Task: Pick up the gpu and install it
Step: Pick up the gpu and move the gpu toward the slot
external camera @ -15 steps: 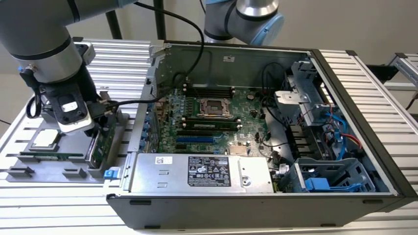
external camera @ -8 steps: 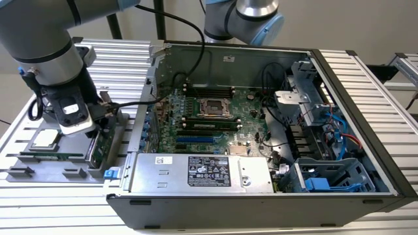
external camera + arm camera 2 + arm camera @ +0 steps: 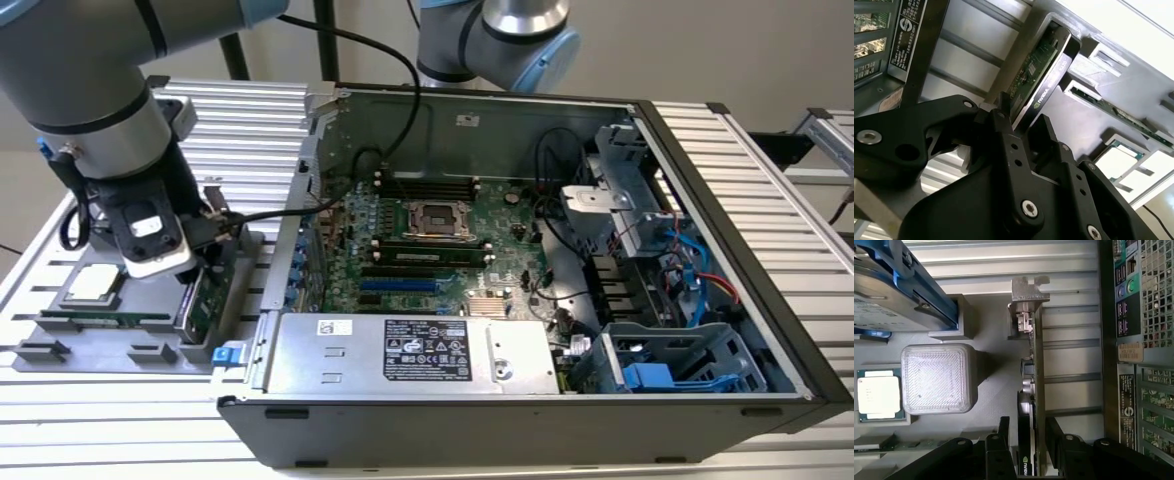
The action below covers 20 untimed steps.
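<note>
1. End effector. The gripper (image 3: 1028, 424) is directly over the gpu (image 3: 1029, 367). Its fingers (image 3: 1004, 432) are apart, one on each face of the card. Both wrist views show a narrow gap on either side, so the pads appear not yet to be pressing, though contact cannot be ruled out.

2. Task item. The gpu stands on edge in a slot of the grey tray (image 3: 994, 385). It is not installed. Its long axis runs straight past the fingers to the silver bracket (image 3: 1028, 290) at the far end. The fingers cross that axis at right angles, around the middle of the card's length, over the black shroud.

3. Tray contents. Beside the card are a ribbed grey block (image 3: 938, 377), a processor (image 3: 879, 395) and a hard drive (image 3: 889, 295) with blue rails.

4. Destination. In the exterior view, the open computer case (image 3: 467, 130) is just beside the tray, on the exterior view's right. The motherboard (image 3: 427, 230) is exposed inside. The power supply (image 3: 400, 355) lies along the near wall.

5. Markings. The card's shroud carries a logo with lettering. The power supply has a white printed label. The rear of the case has further stickers. None of this print is transcribed here
</note>
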Available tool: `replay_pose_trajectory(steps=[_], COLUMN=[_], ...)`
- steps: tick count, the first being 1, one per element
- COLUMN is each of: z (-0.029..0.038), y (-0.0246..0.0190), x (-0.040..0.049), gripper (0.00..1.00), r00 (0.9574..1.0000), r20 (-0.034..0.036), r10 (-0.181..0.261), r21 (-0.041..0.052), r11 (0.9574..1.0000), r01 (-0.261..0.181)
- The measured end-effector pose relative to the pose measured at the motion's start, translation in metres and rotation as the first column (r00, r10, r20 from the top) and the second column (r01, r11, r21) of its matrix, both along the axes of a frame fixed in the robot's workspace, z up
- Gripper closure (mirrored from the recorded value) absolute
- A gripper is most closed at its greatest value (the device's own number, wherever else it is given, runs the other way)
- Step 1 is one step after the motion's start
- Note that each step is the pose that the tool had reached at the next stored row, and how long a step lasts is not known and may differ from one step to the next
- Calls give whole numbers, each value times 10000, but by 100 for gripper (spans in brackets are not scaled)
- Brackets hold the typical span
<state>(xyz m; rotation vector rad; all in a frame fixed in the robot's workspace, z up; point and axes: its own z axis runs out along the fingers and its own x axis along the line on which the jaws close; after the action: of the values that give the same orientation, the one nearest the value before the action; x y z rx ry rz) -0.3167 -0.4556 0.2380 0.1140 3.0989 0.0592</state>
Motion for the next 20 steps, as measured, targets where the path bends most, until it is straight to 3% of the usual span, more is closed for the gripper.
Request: replay_pose_trajectory(steps=[20], z=[-40], y=[0], x=[-1], gripper=[0], r00=[9999], r20=[8], r10=[110], r21=[1], r11=[9999], r01=[-110])
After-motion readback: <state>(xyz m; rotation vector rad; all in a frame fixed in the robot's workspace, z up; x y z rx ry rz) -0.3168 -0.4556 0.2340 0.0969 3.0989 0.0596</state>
